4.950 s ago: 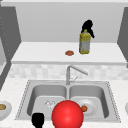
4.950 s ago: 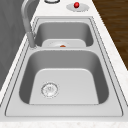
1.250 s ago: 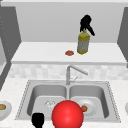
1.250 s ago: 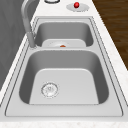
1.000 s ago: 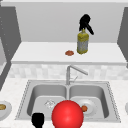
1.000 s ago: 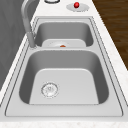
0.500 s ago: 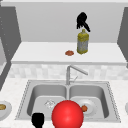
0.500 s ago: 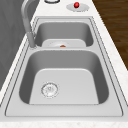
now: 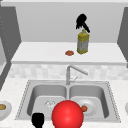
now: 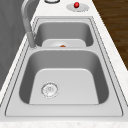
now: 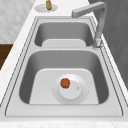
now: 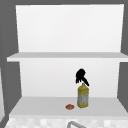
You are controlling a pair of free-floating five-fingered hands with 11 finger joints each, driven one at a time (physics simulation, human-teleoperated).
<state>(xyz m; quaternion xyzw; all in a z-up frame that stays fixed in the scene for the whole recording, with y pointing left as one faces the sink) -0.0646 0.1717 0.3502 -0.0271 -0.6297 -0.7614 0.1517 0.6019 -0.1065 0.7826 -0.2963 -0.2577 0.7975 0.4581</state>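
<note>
**Right hand hovers over yellow bottle on the lower shelf**

Double-basin stainless steel sink (image 9: 67,86) is set into the white speckled counter, with a bent steel faucet (image 9: 72,72) rising from the back edge on the divider between the basins. Left basin is bare down to its round drain (image 10: 49,89). Right basin holds a white round plate (image 11: 70,88) on its floor, and a small orange-red ball of food (image 11: 65,83) sits left of the plate's centre in the right side view.

Big glossy red sphere (image 9: 67,114) overlaps the sink's front edge in the front view. Left hand (image 9: 38,120) hangs idle just beside it at the front edge; can't tell how its fingers are set.

White lower shelf (image 12: 45,106) above the backsplash carries the tall yellow rectangular bottle (image 12: 83,97), upright, right of the shelf's middle, near its front edge. Right hand (image 12: 81,77) is directly above the bottle's top, fingers loose and pointing down, apparently gripping nothing; whether a fingertip touches the cap is unclear. The bottle stands on its own base, so the hand isn't bearing it. Small flat orange-red disc (image 12: 69,107) lies just beside the bottle, to its left.

Counter's left end has a white plate with a brown food piece (image 11: 48,4); right end has a plate with a small red item (image 10: 76,4).
</note>
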